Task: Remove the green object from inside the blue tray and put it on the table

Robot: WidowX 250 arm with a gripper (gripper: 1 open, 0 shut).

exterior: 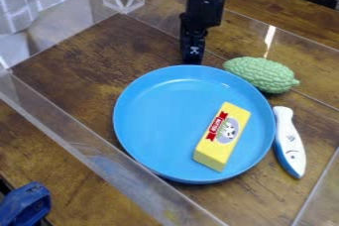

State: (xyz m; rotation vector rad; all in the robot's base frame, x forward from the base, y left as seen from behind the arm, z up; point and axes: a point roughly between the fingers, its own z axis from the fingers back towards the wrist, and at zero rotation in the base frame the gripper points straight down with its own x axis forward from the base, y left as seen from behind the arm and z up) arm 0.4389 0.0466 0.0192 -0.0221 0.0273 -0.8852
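Note:
The green object, a pale bumpy oval lump, lies on the table just outside the upper right rim of the blue tray. It is not touching my gripper. My black gripper points straight down behind the tray's far rim, to the left of the green object, with its tips close to the tabletop. It stands open and holds nothing. The round blue tray fills the middle of the view.
A yellow block with a red-white label lies inside the tray at its lower right. A white and blue pen-like item lies on the table to the tray's right. Clear acrylic walls border the table at left and front.

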